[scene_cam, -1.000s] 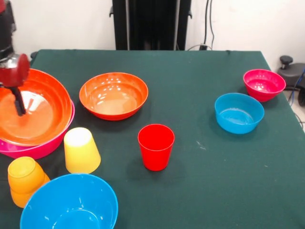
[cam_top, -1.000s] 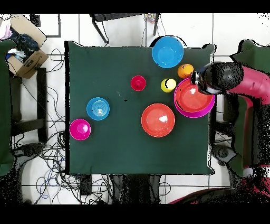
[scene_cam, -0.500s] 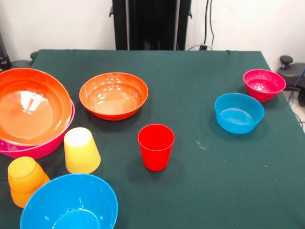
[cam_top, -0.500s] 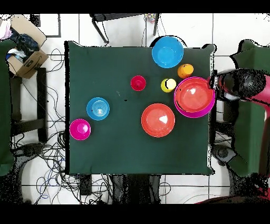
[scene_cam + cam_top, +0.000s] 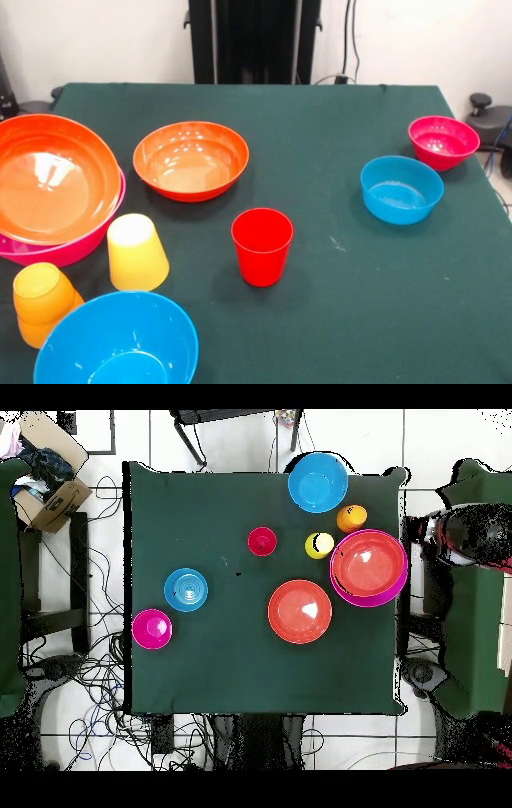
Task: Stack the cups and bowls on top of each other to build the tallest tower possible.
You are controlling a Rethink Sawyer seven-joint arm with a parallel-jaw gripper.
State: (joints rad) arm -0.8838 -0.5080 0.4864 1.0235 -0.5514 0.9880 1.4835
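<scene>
Green table (image 5: 344, 144): no tower is assembled. The only stacking present is two orange cups, one over the other, and one orange-red bowl (image 5: 52, 176) nested inside the large pink bowl (image 5: 48, 250) at the front view's left edge. A second orange-red bowl (image 5: 190, 158) sits alone just right of that pair, apart from it.

The yellow cup (image 5: 136, 252) stands upside down, just in front of the pink bowl. The orange cups are also inverted, near the left corner, beside the large blue bowl (image 5: 118, 340), which is at the near edge. The red cup (image 5: 262, 246) stands upright, mouth up, near the table's middle, well apart from the rest.

On the other side, the small blue bowl (image 5: 401, 189) and the small magenta bowl (image 5: 443, 142) sit close together, not touching.

The gripper (image 5: 432, 536) shows only in the overhead view, off the table beside the pink bowl's side; whether its fingers are spread or closed cannot be told.
</scene>
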